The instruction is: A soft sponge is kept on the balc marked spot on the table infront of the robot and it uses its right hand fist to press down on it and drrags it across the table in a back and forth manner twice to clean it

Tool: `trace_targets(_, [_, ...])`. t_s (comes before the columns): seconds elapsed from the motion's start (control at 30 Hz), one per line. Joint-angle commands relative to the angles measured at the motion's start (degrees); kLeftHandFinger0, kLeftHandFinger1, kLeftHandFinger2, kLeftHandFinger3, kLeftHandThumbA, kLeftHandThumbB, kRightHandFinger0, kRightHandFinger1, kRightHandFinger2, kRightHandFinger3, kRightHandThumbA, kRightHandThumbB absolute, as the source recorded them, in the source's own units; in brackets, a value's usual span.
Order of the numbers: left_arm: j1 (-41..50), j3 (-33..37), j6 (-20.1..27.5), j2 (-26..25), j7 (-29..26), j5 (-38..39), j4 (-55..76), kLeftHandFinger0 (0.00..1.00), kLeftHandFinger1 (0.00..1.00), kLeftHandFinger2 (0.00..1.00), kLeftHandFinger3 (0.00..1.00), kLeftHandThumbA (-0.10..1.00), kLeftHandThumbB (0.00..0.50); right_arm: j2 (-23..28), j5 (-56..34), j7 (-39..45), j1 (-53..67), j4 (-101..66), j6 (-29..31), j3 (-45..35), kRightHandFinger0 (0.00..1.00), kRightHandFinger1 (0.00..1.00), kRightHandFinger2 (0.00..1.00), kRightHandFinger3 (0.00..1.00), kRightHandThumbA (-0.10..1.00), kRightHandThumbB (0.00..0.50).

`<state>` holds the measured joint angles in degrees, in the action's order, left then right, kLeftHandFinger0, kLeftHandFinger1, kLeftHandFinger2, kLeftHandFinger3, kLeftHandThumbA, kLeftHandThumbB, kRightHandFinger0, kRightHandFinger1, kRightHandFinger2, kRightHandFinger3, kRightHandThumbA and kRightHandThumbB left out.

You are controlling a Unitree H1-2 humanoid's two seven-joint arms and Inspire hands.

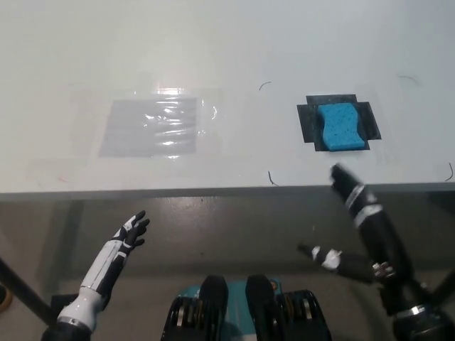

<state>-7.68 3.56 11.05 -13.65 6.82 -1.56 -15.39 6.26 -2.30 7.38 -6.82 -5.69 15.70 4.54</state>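
Note:
A blue sponge (339, 126) lies on the black marked spot (310, 121) at the right of the white table (227, 42). My black right hand (359, 220) is above the table's front edge, near the sponge but clear of it, fingers spread and holding nothing. My left hand (129, 233) rests at the lower left, below the table edge, fingers apart and empty.
A patch of clear shiny tape or film (153, 126) is stuck to the table left of centre. Thin dark pen marks (271, 177) sit near the front edge (213, 190) and around the sponge spot.

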Motion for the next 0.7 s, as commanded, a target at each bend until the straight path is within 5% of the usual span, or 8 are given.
trace_targets(0.0, [-0.53, -0.52, 1.95, -0.18, 1.56, 1.58, 1.53, 1.0, 1.0, 1.0, 1.0, 1.0, 0.487, 1.74, -7.64, -0.35, -6.33, -11.24, -0.82, -3.75, 1.0, 1.0, 1.0, 1.0, 1.0, 0.356])
trace_targets(0.4, [-0.92, -0.51, 3.13, -0.25, 2.46, 1.57, 0.22, 1.0, 1.0, 1.0, 1.0, 1.0, 0.5, 6.87, -12.14, -3.66, -31.97, -17.25, -14.61, -11.58, 1.0, 1.0, 1.0, 1.0, 1.0, 0.464])
trace_targets(0.67, [-0.98, -0.78, 3.82, -0.1, 2.29, 1.49, 0.15, 1.0, 1.0, 1.0, 1.0, 1.0, 0.5, 6.99, -13.45, -3.28, -46.75, -0.93, -17.26, -13.92, 1.0, 1.0, 1.0, 1.0, 1.0, 0.442])
